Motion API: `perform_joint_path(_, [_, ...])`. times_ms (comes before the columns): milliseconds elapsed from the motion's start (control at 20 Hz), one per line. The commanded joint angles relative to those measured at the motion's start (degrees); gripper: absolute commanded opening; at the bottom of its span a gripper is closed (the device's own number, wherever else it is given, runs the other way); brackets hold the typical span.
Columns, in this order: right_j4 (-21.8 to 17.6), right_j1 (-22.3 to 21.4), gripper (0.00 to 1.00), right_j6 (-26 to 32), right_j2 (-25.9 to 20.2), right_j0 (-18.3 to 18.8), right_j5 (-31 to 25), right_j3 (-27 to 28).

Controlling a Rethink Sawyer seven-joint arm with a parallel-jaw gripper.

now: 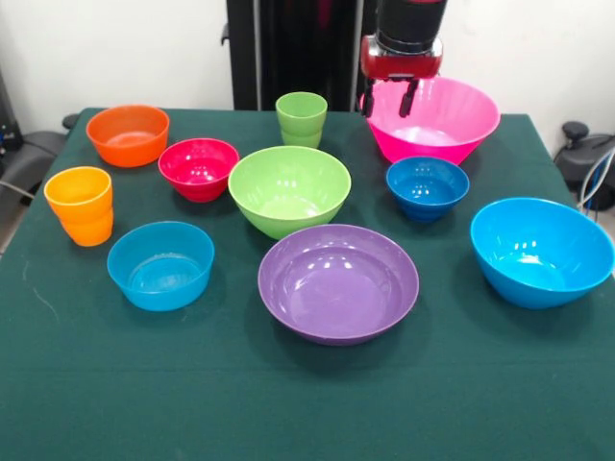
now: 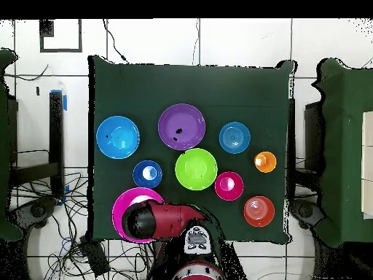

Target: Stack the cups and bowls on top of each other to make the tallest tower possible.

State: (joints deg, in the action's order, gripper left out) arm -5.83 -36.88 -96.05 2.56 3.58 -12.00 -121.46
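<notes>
The pink bowl sits mouth up at the back of the table, at about two o'clock from the lime green bowl in the front view, standing level on its base. It is round, so it has no long axis to line up with; only the rim matters.

The gripper hangs over the pink bowl's rim at its ten o'clock side. The jaws stand fully open and hold nothing. From the front view one finger seems to be inside the wall and one outside, though I can't be sure they straddle it, and the overhead view hides it under the arm.

If you mean to take this bowl as the base, bring the jaws straight down across the wall, close firmly on the rim, and lift level so the glossy plastic doesn't swing or slip.

Nothing is stacked yet. Around the lime green bowl, the dark-blue bowl lies at three o'clock, the purple bowl at five, the red bowl at nine, and the light green cup at twelve.
</notes>
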Motion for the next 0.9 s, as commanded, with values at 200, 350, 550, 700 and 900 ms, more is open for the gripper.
perform_joint_path(200, [-3.3, 5.1, 1.00, -7.4, -5.1, 0.3, 11.6, 3.4])
perform_joint_path(350, [-3.9, 6.2, 1.00, -6.9, -4.9, 0.8, 12.8, 4.0])
perform_joint_path(550, [-4.2, 5.3, 1.00, -5.9, -4.4, 1.3, 11.8, 3.9])
perform_joint_path(700, [-5.3, 2.3, 1.00, -4.0, -3.8, 2.3, 8.5, 3.3])
perform_joint_path(900, [-7.0, 2.1, 1.00, -2.6, -4.1, 4.1, 7.3, 3.6])
